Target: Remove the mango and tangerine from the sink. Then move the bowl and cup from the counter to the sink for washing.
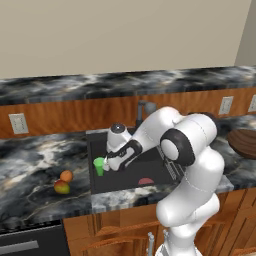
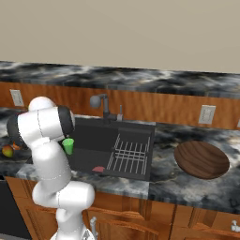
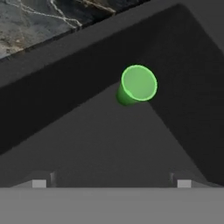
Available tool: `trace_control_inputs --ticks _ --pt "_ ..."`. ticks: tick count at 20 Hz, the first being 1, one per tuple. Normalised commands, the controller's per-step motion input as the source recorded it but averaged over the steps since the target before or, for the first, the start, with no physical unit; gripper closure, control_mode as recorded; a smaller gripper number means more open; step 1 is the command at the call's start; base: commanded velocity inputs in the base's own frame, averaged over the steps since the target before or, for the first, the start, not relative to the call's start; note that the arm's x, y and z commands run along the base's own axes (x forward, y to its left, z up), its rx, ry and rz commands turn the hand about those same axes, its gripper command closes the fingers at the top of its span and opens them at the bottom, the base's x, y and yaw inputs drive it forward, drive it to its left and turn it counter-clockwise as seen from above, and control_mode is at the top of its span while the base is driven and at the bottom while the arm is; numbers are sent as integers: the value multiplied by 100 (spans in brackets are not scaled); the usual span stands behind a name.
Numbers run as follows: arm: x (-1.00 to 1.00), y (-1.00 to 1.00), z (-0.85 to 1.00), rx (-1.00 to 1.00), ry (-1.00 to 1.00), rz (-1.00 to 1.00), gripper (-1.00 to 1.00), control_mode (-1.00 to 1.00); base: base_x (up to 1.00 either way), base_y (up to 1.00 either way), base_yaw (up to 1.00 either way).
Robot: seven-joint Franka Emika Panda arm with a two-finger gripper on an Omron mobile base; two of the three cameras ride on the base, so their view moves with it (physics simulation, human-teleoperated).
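Jaws spread wide above cup (image 3: 137, 85) in sink (image 1: 150, 167); mango (image 1: 61, 187), tangerine (image 1: 66, 176) on counter (image 1: 35, 165).

The white arm rises from its base as a thick column, bends at a bulky shoulder joint with a dark ring, then reaches forward and down to the left in the left base view. Its forearm slopes downward to a rounded wrist with a dark cap on top. Below the wrist sits the dark hand with the tool (image 1: 107, 166), pointing down. In the hand view the two finger tips (image 3: 39, 183) stand far apart at the bottom edge, one at each side, so the jaws are spread wide with nothing between them. In the right base view the upper arm and elbow hide the hand.
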Motion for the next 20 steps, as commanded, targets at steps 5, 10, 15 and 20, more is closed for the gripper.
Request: trace_control_inputs --ticks 5,10,15,20 --pt "-17 -12 20 0 6 -32 -100 -100 0 0 0" --pt "-20 -15 18 0 5 -31 -100 -100 0 0 0" --pt "-19 -24 20 0 4 -28 -100 -100 0 0 0" --pt "-21 -28 18 1 4 -23 -100 -100 0 0 0"
